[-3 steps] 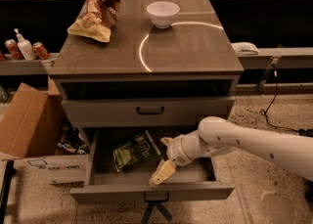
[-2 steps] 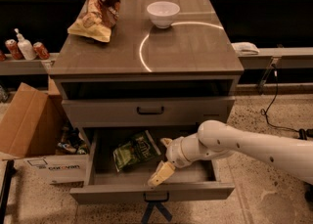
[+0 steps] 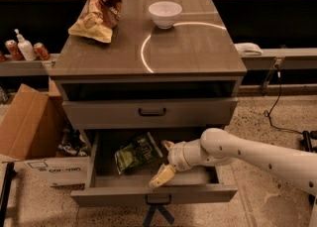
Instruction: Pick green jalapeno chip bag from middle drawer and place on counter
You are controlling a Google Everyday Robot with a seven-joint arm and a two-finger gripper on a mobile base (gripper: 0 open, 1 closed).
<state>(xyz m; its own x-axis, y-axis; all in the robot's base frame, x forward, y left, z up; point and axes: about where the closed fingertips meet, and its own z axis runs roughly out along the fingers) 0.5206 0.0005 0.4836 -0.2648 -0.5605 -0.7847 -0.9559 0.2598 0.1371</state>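
Gripper (image 3: 165,160): inside the open drawer (image 3: 153,195), right of centre, on a white arm (image 3: 257,154) entering from the right. Its two fingers (image 3: 162,176) stand well apart, with nothing held between them.

Green bag (image 3: 137,152): lying on the drawer floor just left of the gripper, close to the upper finger. Contact cannot be confirmed.

Counter (image 3: 198,47): above and behind the gripper, marked with a bright arc. A white bowl (image 3: 165,13) stands on it straight above the gripper, and a brown bag (image 3: 99,13) lies up to the left. A closed drawer front (image 3: 151,113) sits directly above the gripper. A cardboard box (image 3: 29,122) rests on the floor far left.
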